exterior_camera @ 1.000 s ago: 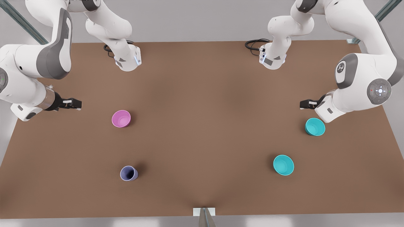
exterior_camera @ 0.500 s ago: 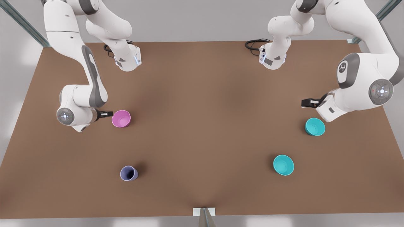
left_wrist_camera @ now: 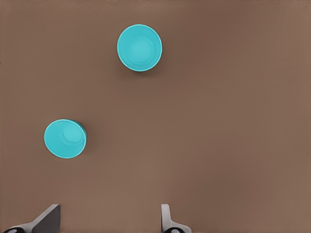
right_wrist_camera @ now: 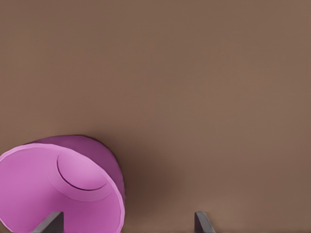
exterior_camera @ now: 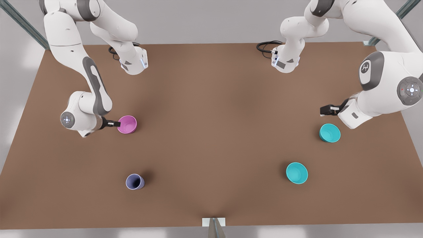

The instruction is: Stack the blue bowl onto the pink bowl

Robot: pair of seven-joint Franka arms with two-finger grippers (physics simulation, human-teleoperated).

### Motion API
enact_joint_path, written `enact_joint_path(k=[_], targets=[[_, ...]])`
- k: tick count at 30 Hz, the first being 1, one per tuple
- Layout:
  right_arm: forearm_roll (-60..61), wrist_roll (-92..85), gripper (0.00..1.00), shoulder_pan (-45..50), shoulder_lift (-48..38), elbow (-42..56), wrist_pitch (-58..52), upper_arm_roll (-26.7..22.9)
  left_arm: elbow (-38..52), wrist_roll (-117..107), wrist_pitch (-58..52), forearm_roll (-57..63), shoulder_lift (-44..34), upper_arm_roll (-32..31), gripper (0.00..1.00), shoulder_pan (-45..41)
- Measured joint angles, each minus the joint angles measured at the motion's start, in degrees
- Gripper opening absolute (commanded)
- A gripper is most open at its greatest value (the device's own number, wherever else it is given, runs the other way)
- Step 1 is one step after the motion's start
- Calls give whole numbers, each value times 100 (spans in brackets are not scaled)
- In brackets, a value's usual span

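The pink bowl stands upright on the front view's left side of the table. My right gripper is at its rim, open; in the right wrist view one fingertip sits over the pink bowl and the other is outside it. Two alike blue bowls stand on the front view's right, one farther back and one nearer the front. My left gripper hovers open just behind the farther one. The left wrist view shows both blue bowls ahead of the open left gripper.
A smaller purplish-blue cup stands in front of the pink bowl. The brown table is bare across its middle. Both arm bases and cables sit at the back edge.
The right arm swung in from the table's edge to the pink bowl's rim and lowered. The left arm drifted slightly toward the front view's right. No bowl moved.
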Motion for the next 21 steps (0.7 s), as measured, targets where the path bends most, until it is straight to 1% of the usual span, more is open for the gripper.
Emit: enact_joint_path(k=[4,13,15,16,17,18,19,20,21], targets=[[112,-52,100,-17,10,-327,431,2,-60,-43,-226,3,85,3,100,9],[350,-139,100,-1,344,-380,931,23,-52,-88,-551,11,205,50,100,28],[422,-159,62,2,352,-369,972,40,-48,-92,-582,11,197,54,100,26],[457,-176,48,14,354,-358,986,47,-46,-93,-595,11,196,54,100,24],[501,-205,44,37,358,-347,996,51,-46,-94,-607,10,195,55,100,22],[554,-248,36,53,359,-333,1002,55,-47,-95,-617,8,195,55,100,23],[608,-299,25,62,354,-308,1001,79,-30,-96,-626,8,191,55,100,25],[654,-350,21,68,348,-290,998,111,-16,-96,-640,7,188,55,100,26],[658,-376,21,71,342,-277,995,143,-7,-97,-654,7,185,55,100,25]])
